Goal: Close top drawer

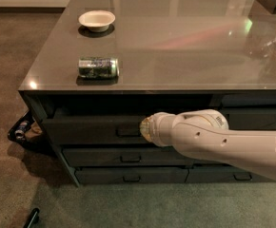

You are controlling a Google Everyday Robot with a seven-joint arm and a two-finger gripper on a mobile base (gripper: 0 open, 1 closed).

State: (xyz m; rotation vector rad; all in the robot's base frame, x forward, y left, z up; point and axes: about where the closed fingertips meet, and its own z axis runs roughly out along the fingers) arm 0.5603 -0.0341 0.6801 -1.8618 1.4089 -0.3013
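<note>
The top drawer sits in the left centre of the frame, directly under the front edge of the glossy grey surface. Its flat dark front seems to stand slightly forward of the cabinet face, with a dark gap above it. The white arm reaches in from the lower right, and the gripper at its tip is against the drawer front, just right of the small bar handle. Whether the gripper is apart or together cannot be told from here. Below lie 2 more rows of dark drawers, and narrower ones fill the right-hand column behind the arm. On the surface, a can lies on its side near the front left edge, and a white bowl stands farther back, upper left. A dark basket rests on the carpet by the cabinet's left corner.
</note>
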